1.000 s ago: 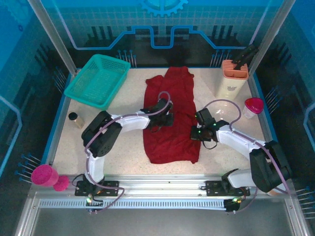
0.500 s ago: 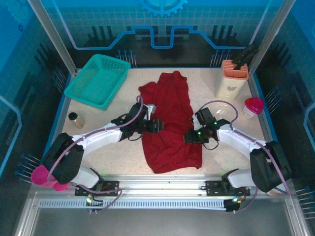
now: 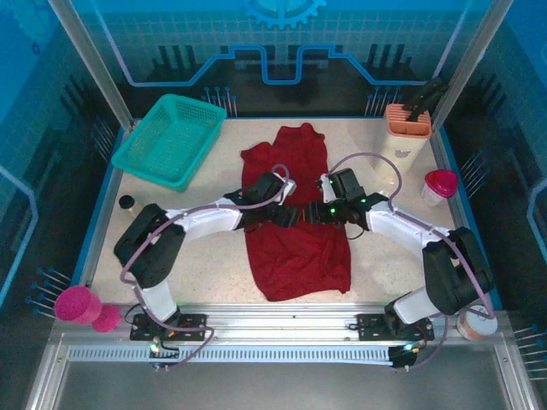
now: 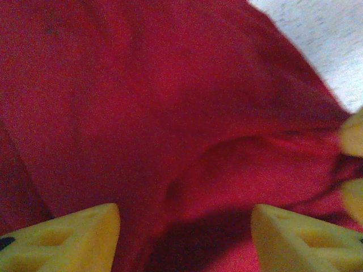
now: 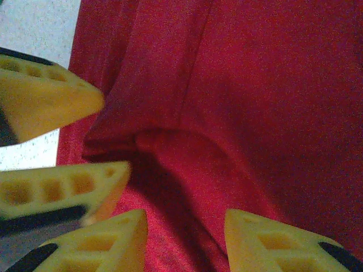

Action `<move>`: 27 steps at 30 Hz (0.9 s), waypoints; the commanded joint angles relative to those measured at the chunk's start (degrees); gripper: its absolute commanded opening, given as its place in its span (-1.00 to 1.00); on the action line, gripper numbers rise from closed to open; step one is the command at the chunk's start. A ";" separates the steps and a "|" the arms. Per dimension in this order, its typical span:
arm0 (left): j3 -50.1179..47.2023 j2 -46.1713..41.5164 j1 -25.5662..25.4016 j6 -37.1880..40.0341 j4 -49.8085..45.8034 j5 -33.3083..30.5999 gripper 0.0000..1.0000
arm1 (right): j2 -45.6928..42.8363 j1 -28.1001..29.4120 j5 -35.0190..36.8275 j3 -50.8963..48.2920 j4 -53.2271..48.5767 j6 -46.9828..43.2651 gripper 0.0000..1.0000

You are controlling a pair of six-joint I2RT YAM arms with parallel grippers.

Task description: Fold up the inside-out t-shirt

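Here, inside-out t-shirt (image 3: 297, 256) lying as a long red strip on the table (image 3: 205, 260), left gripper (image 3: 289, 217) and right gripper (image 3: 313, 213) nearly tip to tip over its middle, both loose, fingers apart.

probably a robot lab cell: aluminium frame (image 3: 282, 329), blue walls (image 3: 342, 34), speckled table (image 3: 214, 265)

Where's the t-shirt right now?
Top view: t-shirt lies mid-table, right of the teal basket, with the left gripper and right gripper over its middle.
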 commanded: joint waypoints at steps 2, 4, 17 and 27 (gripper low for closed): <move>5.59 5.24 0.04 8.76 -1.43 -6.67 -0.25 | -2.90 -1.72 -0.56 -3.61 2.31 -0.24 -0.16; 6.30 5.71 0.35 9.85 -0.98 -4.25 -0.54 | -4.51 -1.97 -4.26 -6.14 4.86 -2.10 -0.16; -1.87 -0.85 0.97 18.97 7.64 3.73 0.32 | -7.77 -2.25 -3.83 -13.45 12.08 -6.77 -0.17; 9.06 10.84 2.13 19.88 -0.82 1.18 -0.23 | -8.57 -2.28 -11.45 -18.62 22.79 -8.39 -0.12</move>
